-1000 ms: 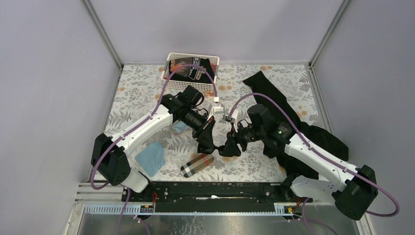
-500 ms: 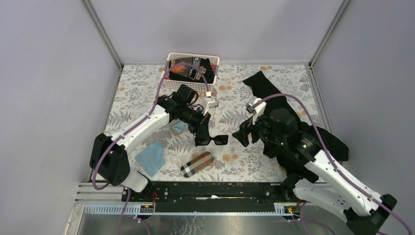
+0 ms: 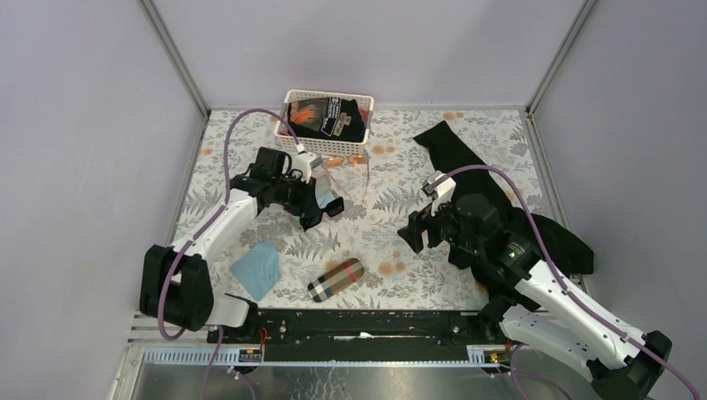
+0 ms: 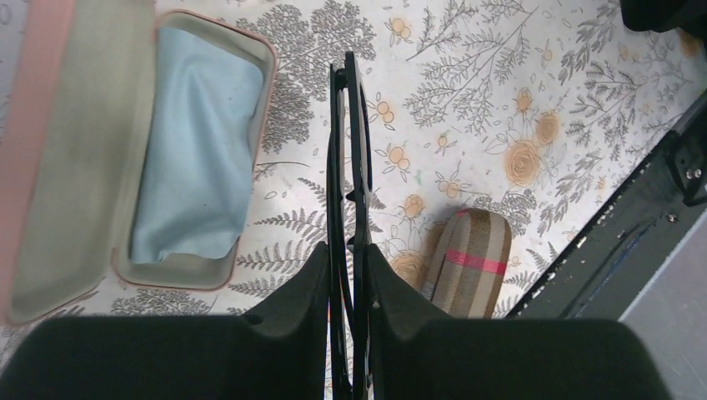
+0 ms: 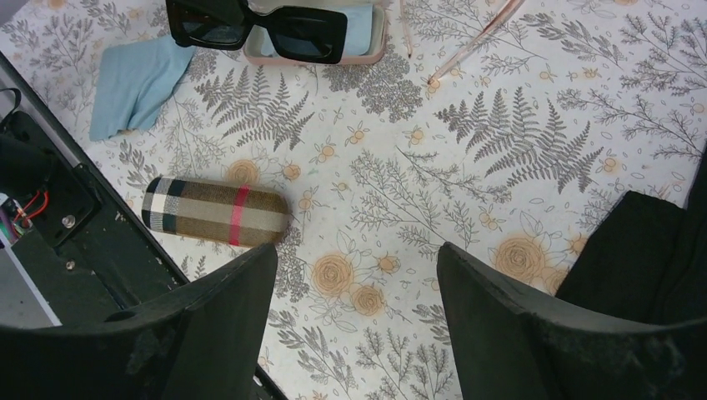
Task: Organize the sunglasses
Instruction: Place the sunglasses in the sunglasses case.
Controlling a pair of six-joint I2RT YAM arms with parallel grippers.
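Note:
My left gripper [image 4: 348,250] is shut on the folded black-framed sunglasses [image 4: 348,150]. It holds them edge-on just right of an open pink case [image 4: 50,167] with a light-blue cloth [image 4: 196,142] inside. The top view shows this gripper [image 3: 321,204] left of centre. In the right wrist view the black sunglasses [image 5: 258,25] hang in front of the pink case [image 5: 371,42]. The wire-framed sunglasses with pale pink lenses lie by the basket [image 3: 350,171]; their thin arms show in the right wrist view [image 5: 467,42]. My right gripper [image 5: 357,250] is open and empty above the floral table [image 3: 413,233].
A plaid case [image 3: 336,279] lies near the front edge and also shows in both wrist views [image 4: 471,262] [image 5: 215,212]. A loose blue cloth [image 3: 256,268] lies at front left. A white basket [image 3: 293,98] stands at the back. Black fabric [image 3: 467,162] covers the right side.
My right gripper opened wider beside the black sunglasses and drew back to the right. My left arm carried them back and left, over to the open pink case.

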